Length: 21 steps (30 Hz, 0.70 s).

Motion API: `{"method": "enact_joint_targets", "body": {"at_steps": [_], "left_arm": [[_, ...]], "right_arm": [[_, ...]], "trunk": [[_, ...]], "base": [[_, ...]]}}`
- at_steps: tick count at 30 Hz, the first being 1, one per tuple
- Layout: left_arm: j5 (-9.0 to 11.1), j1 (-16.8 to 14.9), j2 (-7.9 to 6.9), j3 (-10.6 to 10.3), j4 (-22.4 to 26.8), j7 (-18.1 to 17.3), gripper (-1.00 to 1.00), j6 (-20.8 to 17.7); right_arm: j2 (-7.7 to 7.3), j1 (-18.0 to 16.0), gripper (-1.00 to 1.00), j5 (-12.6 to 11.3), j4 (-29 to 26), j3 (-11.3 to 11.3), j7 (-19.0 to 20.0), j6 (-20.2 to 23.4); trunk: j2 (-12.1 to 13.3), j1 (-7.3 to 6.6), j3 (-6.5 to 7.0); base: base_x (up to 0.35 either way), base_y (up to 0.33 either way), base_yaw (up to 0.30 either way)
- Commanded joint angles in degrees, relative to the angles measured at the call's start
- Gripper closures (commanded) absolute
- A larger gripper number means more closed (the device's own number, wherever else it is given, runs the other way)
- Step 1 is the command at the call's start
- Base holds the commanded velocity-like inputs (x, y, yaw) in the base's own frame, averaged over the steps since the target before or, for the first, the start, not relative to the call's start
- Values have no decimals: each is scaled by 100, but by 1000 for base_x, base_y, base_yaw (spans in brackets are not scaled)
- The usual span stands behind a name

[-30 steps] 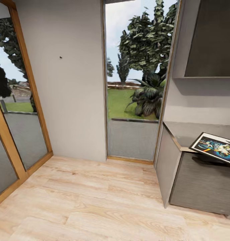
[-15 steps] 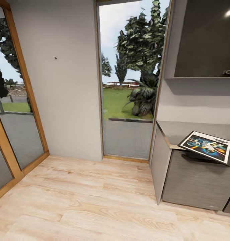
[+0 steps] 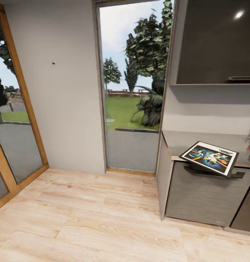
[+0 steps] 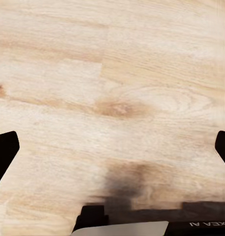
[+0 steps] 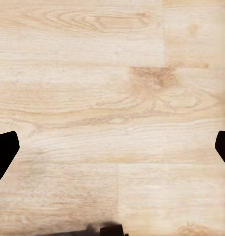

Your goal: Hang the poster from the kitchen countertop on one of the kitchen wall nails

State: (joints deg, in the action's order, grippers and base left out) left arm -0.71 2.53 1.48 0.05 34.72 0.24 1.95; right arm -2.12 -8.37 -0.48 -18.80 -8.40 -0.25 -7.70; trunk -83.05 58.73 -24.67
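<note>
The left gripper (image 4: 112, 147) hangs with its two black fingertips (image 4: 4, 152) spread wide at either edge of its wrist view, nothing between them, and pale wood-plank flooring (image 4: 117, 73) beneath, marked by a dark soft shadow near the gripper's base. The right gripper (image 5: 112, 147) is likewise fully spread and empty, its black fingertips (image 5: 4, 150) far apart over the same light plank floor (image 5: 112, 88).

Taking the matte light-grey kitchen countertop (image 3: 198, 140) as the landmark: the rectangular black-framed poster (image 3: 209, 158), with white inner border and colourful figures on dark blue, lies on its front edge, tilted, with its near side sticking out past the edge above the dark grey-brown cabinet front (image 3: 205, 196). Above the countertop is a dark wall cabinet (image 3: 216, 43) with a bright reflection. Just beside the countertop's end stands a tall glass door (image 3: 130, 83) with a wooden frame, showing lawn, trees and a broad-leaved plant outside. Beyond that door, well apart from the countertop, is a pale grey wall panel (image 3: 66, 109) bearing a tiny dark nail head (image 3: 53, 63) high up. Further still from the countertop is a second wood-framed glass pane (image 3: 12, 109)
</note>
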Motion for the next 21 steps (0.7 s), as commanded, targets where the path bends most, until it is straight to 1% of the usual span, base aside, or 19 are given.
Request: {"method": "enact_joint_targets", "body": {"at_steps": [1,2,5,13,21], "left_arm": [[-53,2,1,-1,8,3,-100,7],[-85,2,1,-2,7,3,-100,7],[-328,2,9,-5,1,3,-100,7],[-386,2,10,-5,0,3,-100,7],[-395,2,11,-5,0,4,-100,7]], "right_arm": [[1,-3,-100,-5,7,-8,-2,-21],[1,-4,-100,-5,7,-9,-2,-21],[1,-5,-100,-2,7,-6,-1,-21],[1,-4,-100,0,8,-6,-1,-21],[17,-5,-100,-5,8,5,-1,-21]], "trunk": [[-3,0,-5],[-3,0,-5],[-3,0,-5],[-3,0,-5],[-3,0,-5]], "base": [[-7,-301,0],[-6,-302,0],[-2,-304,0],[0,-305,0],[0,-306,0]]}}
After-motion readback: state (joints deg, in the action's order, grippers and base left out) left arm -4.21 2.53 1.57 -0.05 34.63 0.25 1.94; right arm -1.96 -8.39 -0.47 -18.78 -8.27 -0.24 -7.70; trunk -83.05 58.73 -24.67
